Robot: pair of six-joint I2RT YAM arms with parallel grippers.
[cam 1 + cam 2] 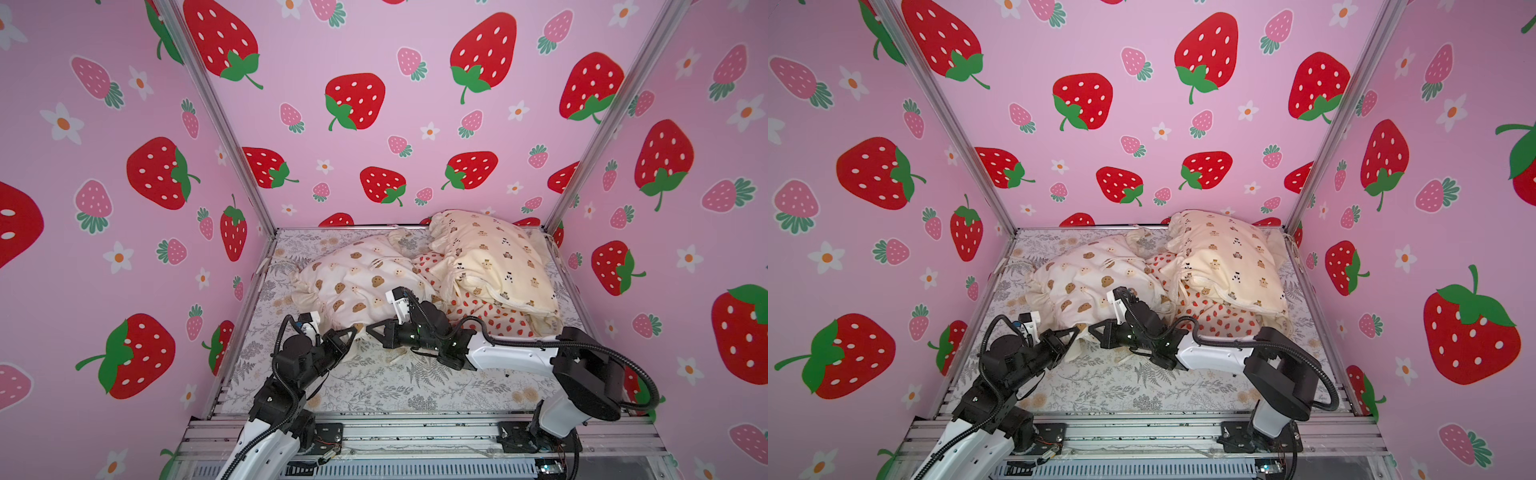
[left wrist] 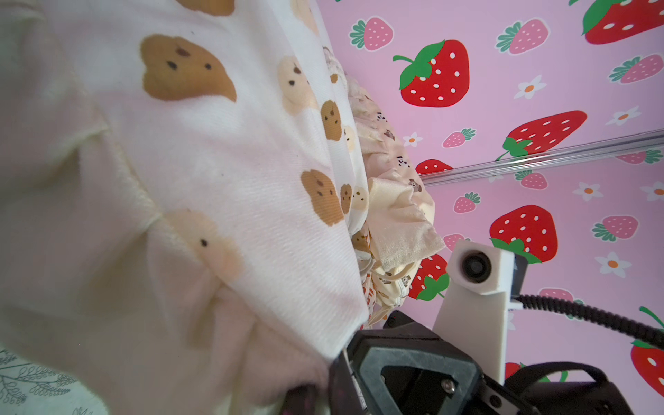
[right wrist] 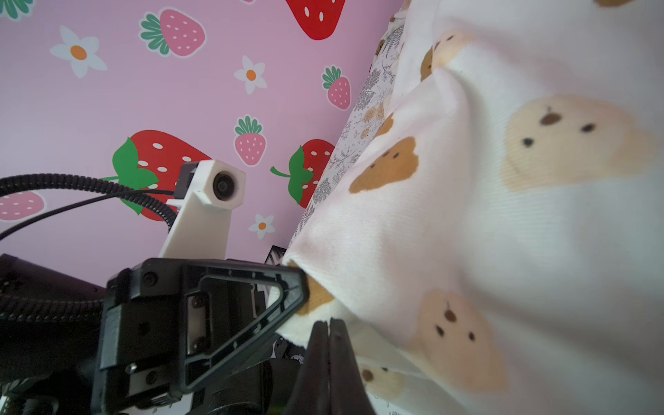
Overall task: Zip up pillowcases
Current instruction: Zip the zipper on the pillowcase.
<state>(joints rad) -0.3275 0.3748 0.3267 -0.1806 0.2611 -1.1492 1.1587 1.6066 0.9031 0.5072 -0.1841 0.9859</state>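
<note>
White frilly pillowcase with brown bear blobs (image 1: 357, 282) lies front-left on grey fern-print sheet (image 1: 374, 382), just beyond both claws, near hem running left-right. Left claw (image 1: 353, 330) pinches that hem. Right claw (image 1: 371, 327), nearly tip-to-tip with it, is pressed together on cloth. Zipper pull not visible; I'd run along the hem.

Both arms reach low toward mid-scene, left fingers (image 1: 344, 333) and right fingers (image 1: 375, 328) pinched shut, tips facing, nearly meeting.
</note>
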